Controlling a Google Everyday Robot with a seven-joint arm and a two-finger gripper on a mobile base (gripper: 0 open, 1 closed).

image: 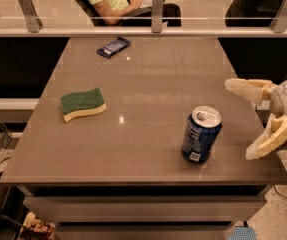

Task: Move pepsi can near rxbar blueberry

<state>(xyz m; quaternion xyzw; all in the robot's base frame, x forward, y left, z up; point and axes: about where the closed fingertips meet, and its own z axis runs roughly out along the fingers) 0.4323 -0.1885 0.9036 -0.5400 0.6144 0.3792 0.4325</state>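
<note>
1. The gripper (239,120) hangs at the worktop's (153,79) right edge, fingers spread wide apart and holding nothing. It seems lined up to close around the pepsi can (201,134) just beside it
2. The can stands upright near the front edge, well apart from the rxbar blueberry (113,47) at the far edge; a sponge (83,104) lies on the left
3. The can is the only container — its contents cannot be seen

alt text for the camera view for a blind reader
An open gripper hovers at the right edge of the table beside an upright pepsi can. The rxbar blueberry lies at the far end, and a green sponge sits at left.
</note>
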